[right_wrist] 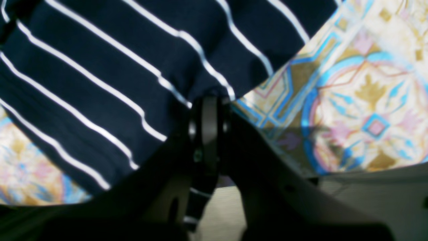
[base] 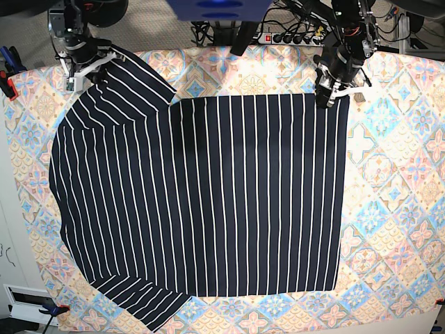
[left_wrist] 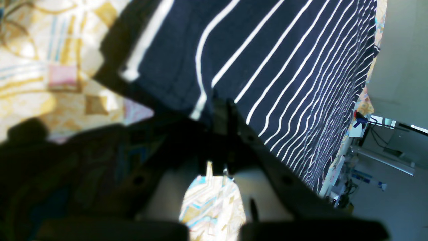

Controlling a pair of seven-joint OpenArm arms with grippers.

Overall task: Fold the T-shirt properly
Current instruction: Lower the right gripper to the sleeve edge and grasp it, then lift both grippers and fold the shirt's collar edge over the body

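The dark navy T-shirt [base: 208, 195] with white pinstripes lies spread flat on the tablecloth, sleeves to the left and hem to the right. My left gripper [base: 328, 96] is shut on the shirt's far right hem corner; in the left wrist view the fingers [left_wrist: 227, 110] pinch the striped edge [left_wrist: 267, 50]. My right gripper [base: 85, 64] is shut on the far left sleeve. In the right wrist view its fingers [right_wrist: 209, 107] clamp the cloth [right_wrist: 117, 67], and a strip of it hangs between them.
The pastel patterned tablecloth [base: 389, 174] covers the table and shows around the shirt in both wrist views [left_wrist: 50, 67] [right_wrist: 367, 100]. Clamps sit at the left edge [base: 7, 82] and front left corner [base: 52, 309]. A power strip with cables [base: 292, 36] lies behind the table.
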